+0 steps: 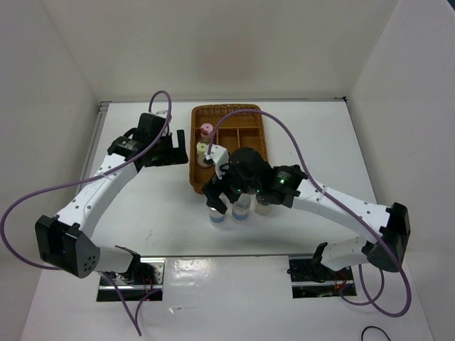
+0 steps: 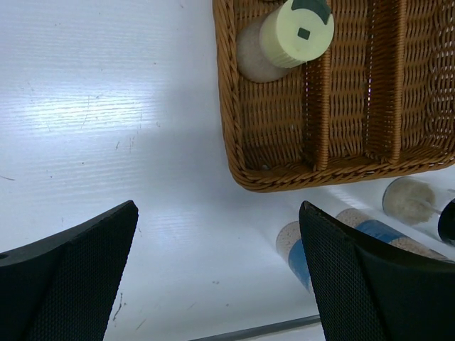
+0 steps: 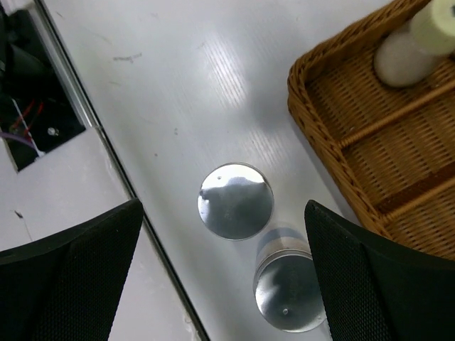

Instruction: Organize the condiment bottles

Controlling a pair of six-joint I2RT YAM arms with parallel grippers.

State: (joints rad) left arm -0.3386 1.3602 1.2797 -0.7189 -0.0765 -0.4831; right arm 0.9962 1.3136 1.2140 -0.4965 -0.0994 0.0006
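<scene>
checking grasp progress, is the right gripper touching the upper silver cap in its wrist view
Apart. Right wrist view shows table on both sides of that silver cap, between it and the open right gripper.

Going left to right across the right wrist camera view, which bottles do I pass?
upper silver-capped bottle → lower silver-capped bottle → pale-yellow-capped bottle, which stands in the wicker tray

A brown wicker tray (image 1: 245,138) with lengthwise dividers sits on the white surface (image 1: 163,220), toward its far edge.
</scene>
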